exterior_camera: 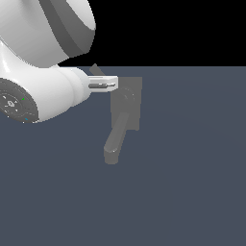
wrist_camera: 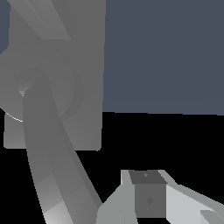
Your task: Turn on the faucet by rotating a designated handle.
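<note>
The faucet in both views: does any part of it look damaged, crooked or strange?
Nothing stands out. The faucet looks intact: its back plate stands upright and its spout is unbroken. The gripper is beside the plate's upper corner. The handle is in plain view.

faucet (exterior_camera: 126, 109) — matte grey, smooth | arm (exterior_camera: 43, 91) — glossy white, plastic-looking | floor (exterior_camera: 192, 168) — flat matte slate

Sim scene, no real room shown. Flat slate-blue floor (exterior_camera: 192, 182) is rendered w/o texture, cut off by pure black backdrop (exterior_camera: 168, 29) at straight horizon. Matte grey faucet (exterior_camera: 126, 113) is seen standing alone on floor, no sink or wall around. Glossy white robot arm (exterior_camera: 43, 72) is rendered w/ plain computer-graphics shading.
</note>
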